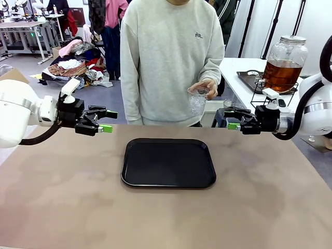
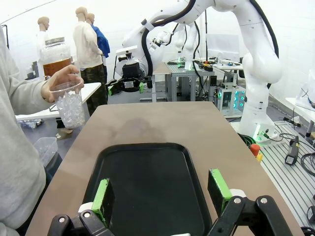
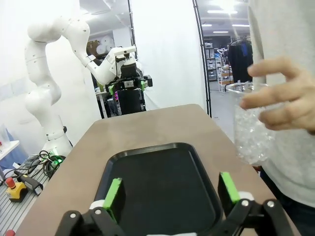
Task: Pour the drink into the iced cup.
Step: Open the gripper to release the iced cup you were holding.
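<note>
Both my end effectors, left (image 1: 106, 120) and right (image 1: 232, 119), hang spread and empty above the surface (image 1: 62, 197), either side of the black tray (image 1: 168, 163). The person's hand (image 1: 206, 87) holds the iced cup (image 1: 197, 100) beyond the far edge; the tea (image 1: 281, 74) sits in a jar behind on the right.

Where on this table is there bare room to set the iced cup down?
The black tray at centre is bare, with open tabletop all around it. Both tools, left and right, hang open above the far corners. The person's hand holds the cup beyond the far edge.
</note>
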`<action>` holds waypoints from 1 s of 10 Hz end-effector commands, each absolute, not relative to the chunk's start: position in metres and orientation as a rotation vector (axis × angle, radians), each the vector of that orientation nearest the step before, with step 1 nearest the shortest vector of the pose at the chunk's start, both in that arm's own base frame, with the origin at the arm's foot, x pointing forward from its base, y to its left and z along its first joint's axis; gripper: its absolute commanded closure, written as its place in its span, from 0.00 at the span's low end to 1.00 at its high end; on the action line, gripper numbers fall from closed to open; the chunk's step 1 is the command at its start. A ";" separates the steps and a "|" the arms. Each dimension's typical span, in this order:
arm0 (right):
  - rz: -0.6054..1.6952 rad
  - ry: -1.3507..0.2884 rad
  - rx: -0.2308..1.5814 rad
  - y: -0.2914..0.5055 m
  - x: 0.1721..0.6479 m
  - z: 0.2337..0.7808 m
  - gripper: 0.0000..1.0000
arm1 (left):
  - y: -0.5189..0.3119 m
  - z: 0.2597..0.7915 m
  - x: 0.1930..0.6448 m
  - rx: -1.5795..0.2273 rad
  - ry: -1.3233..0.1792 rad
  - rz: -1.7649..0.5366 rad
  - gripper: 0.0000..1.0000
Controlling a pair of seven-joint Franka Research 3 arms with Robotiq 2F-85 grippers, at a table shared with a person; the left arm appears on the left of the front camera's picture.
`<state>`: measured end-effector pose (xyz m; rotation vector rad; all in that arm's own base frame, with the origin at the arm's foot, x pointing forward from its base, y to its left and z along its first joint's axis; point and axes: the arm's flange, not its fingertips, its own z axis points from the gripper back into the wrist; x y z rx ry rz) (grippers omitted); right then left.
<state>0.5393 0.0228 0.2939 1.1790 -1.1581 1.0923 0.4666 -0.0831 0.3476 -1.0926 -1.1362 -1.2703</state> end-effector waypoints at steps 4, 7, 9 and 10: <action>1.092 -1.158 1.179 0.023 0.539 0.294 0.00 | -0.083 0.349 0.466 -1.093 -1.138 -1.272 0.00; 1.092 -1.158 1.179 0.023 0.539 0.294 0.00 | -0.083 0.349 0.466 -1.093 -1.138 -1.272 0.00; 1.092 -1.158 1.179 0.023 0.539 0.294 0.00 | -0.083 0.349 0.466 -1.093 -1.138 -1.272 0.00; 1.092 -1.158 1.179 0.023 0.539 0.294 0.00 | -0.083 0.349 0.466 -1.093 -1.138 -1.272 0.00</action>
